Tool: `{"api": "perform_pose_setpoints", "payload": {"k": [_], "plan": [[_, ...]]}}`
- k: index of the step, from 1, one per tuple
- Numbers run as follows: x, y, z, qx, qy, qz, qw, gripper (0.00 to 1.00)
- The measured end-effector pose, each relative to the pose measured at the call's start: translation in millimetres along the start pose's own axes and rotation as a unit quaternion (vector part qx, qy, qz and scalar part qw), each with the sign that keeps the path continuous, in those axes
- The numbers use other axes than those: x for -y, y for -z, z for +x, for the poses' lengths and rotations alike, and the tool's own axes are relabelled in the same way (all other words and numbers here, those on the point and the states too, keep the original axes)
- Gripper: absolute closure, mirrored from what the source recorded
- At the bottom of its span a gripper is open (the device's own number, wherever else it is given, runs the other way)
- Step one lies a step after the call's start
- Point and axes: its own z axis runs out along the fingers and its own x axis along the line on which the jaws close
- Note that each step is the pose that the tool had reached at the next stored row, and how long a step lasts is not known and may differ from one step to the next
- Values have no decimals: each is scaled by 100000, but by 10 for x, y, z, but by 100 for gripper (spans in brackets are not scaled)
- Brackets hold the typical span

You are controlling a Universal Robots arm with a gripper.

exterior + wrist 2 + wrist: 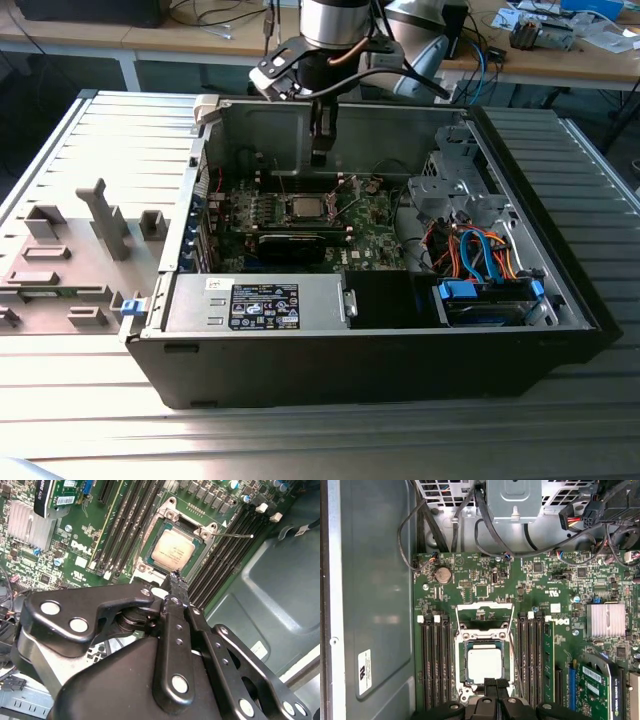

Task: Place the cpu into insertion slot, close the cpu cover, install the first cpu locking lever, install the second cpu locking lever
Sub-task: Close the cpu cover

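The cpu (484,663) lies flat in the insertion slot (462,666), its dull silver top facing up; the second wrist view has it too, cpu (173,553). The cpu cover (485,611) stands raised at the socket's far edge, off the chip. A thin wire locking lever (235,536) sticks out free beside the socket. My gripper (175,579) hangs shut just above the socket's near edge with nothing between its fingers. In the exterior view the gripper (320,155) hovers over the socket (304,207) inside the open case.
Black memory slots (436,665) flank the socket on both sides. A graphics card (600,690) and a finned heatsink (605,620) lie nearby. Cables (485,530) and a drive cage (450,190) crowd one end. A labelled power supply box (262,304) sits at the case front.
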Motion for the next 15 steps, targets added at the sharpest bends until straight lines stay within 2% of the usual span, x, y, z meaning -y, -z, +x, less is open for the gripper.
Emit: {"api": "perform_pose_setpoints", "payload": {"k": [15], "plan": [[-145,2,2,29,2,-1,100000,89]]}}
